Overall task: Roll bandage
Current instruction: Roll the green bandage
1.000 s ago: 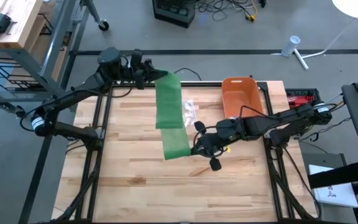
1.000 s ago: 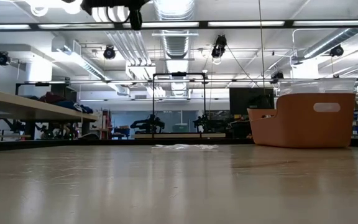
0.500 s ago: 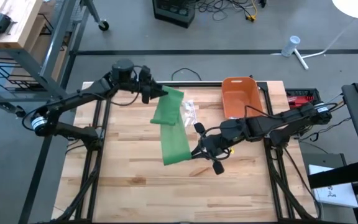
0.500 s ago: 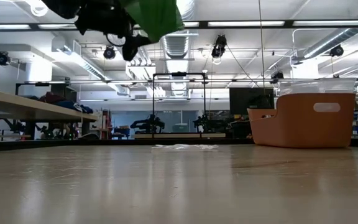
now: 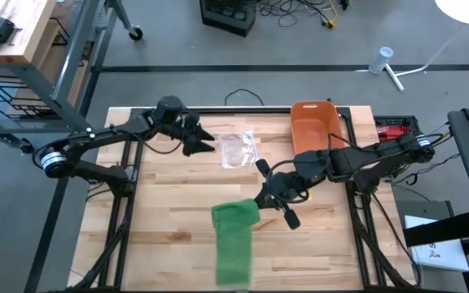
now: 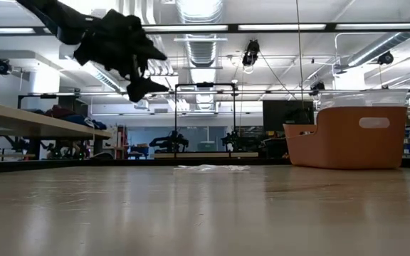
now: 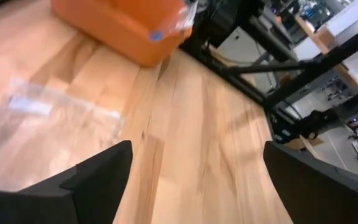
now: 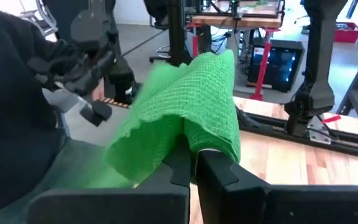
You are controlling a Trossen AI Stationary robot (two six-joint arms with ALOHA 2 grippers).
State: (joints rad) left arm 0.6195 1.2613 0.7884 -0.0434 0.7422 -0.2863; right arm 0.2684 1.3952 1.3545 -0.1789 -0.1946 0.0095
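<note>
I see a grey floor (image 5: 300,49) around the wooden surface (image 5: 161,212), and ceiling strip lights (image 6: 276,28) above distant workbenches (image 6: 27,122).

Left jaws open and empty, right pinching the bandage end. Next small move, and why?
Probably bring the left gripper down to the free tail of the green bandage. That strip hangs in the air, unrolled toward the table's near edge, while the right gripper pinches its upper end. The left hovers open and empty near the clear plastic bag, away from the bandage.

L hand (image 5: 203,143) hovering, fingers spread; R hand (image 5: 260,198) pinched closed, mid-table.
</note>
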